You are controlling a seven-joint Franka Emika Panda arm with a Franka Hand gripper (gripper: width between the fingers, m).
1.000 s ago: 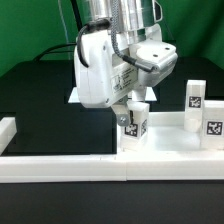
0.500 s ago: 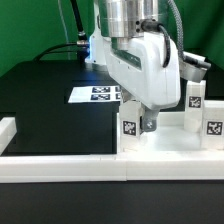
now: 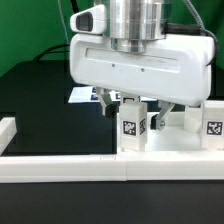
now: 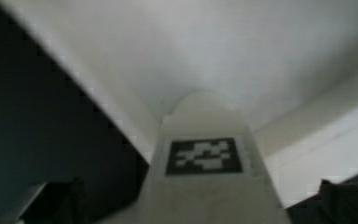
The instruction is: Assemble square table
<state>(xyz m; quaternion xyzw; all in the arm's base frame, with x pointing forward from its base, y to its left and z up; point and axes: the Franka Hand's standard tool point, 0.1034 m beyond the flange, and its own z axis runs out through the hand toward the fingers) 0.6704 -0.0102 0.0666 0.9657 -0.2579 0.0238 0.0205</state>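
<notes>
Fingers (image 3: 137,108) wide apart around tagged leg (image 3: 131,127)

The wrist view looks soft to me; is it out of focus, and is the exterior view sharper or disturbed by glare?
Wrist view: blurred overall, the leg soft-edged though its tag pattern is still readable; the dark fingers at the corners are smeared. Exterior view: sharper, tags crisp, but the arm's bright white housing looks nearly washed out and hides little of the panel.
</notes>
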